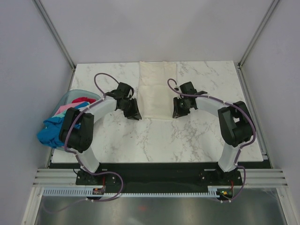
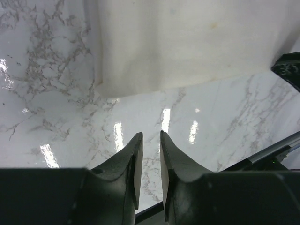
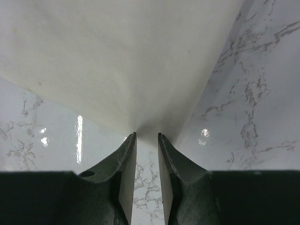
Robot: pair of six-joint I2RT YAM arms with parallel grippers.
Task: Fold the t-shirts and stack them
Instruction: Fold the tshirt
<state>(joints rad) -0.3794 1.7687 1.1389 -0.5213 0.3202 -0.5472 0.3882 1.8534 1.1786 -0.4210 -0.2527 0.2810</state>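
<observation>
The cream-white t-shirt lay folded into a long strip on the table, running from the middle of the far edge toward the centre, its near end square and flat. The right gripper sat at the strip's near right corner. In the right wrist view the cloth narrowed to a point right at the fingertips of that gripper, whose fingers stood a little apart with marble showing between them. Whether the tips pinched the corner could not be told. The left gripper hung just off the near left corner. In its own view the fingers were a little apart with nothing between them, over bare marble short of the shirt. At the table's left edge a pale blue basket held the other t-shirts in a heap: bright blue spilling over the rim, pink and red.
</observation>
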